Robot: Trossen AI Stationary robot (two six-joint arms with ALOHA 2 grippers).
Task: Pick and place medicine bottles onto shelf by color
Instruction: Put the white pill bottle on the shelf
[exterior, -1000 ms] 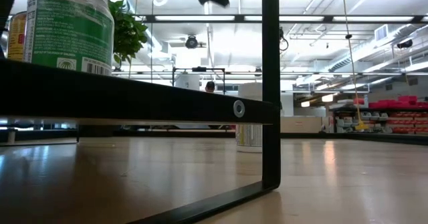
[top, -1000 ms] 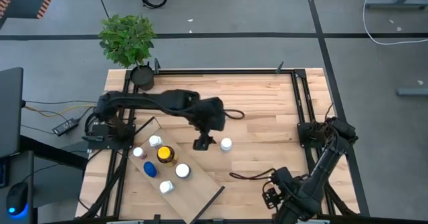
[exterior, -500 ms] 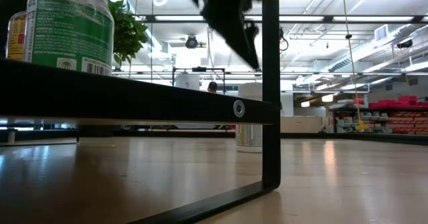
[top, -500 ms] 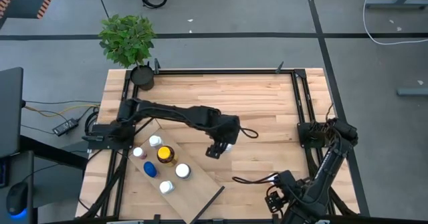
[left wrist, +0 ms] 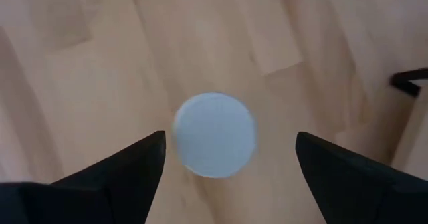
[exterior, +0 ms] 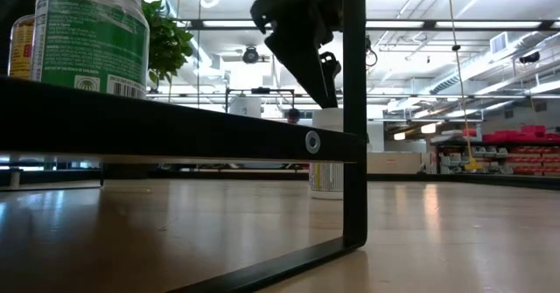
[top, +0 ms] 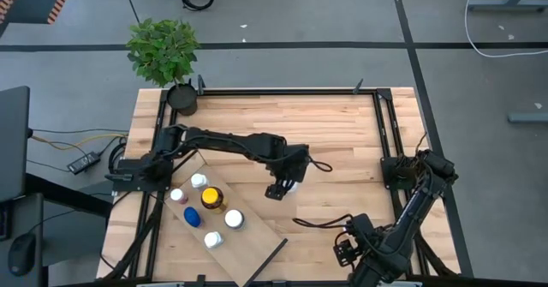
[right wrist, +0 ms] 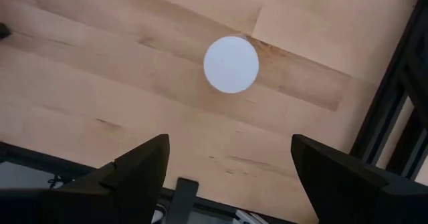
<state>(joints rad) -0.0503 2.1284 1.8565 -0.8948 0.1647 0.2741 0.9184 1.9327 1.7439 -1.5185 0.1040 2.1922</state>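
Under the spread-open left hand (left wrist: pixel 227 160) stands a round white-capped bottle (left wrist: pixel 215 135).

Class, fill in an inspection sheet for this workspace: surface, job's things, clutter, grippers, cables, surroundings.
Surface: slatted wooden table, black frame.
Job's things: shelf holds six bottles, including a blue-capped one and a yellow-capped one; a white-capped bottle stands on the table.
Clutter: plant pot at a corner.
Grippers: left gripper open above the white-capped bottle; right gripper open, at the table's near right.
Cables: cable by the right arm.
Surroundings: grey floor.
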